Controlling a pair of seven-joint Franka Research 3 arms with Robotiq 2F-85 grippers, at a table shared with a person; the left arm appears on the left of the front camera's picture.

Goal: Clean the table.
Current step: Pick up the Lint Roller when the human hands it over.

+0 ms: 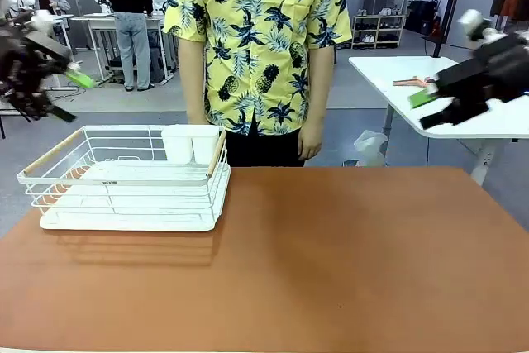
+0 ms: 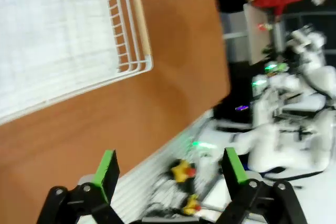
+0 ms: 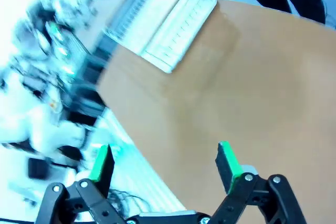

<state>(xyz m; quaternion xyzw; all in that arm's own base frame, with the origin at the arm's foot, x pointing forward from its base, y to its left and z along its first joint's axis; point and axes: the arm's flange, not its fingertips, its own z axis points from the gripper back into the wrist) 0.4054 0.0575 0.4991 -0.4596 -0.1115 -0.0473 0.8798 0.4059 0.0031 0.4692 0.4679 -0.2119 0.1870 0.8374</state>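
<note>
The reddish-brown counter (image 1: 347, 262) lies broad and mostly bare in the front view. The one thing on it is a white wire rack (image 1: 124, 219) at its left far corner, with two white cups (image 1: 192, 143) standing in the rack's far right end. A person (image 1: 256, 47) stands at the far edge, one hand (image 1: 310, 148) hanging just above it. The left jaws hang high off the left side and the right jaws high off the right, in front of a smaller white table (image 1: 388, 72). Both pairs stand wide open and hold nothing, the green pads (image 2: 107, 169) (image 3: 227, 163) well apart in each wrist view. I see no loose item or wiping cloth, so the table is already clear and the rack can stay where it is. To finish well, draw both arms back out of the way and keep clear of the person's hand.
</note>
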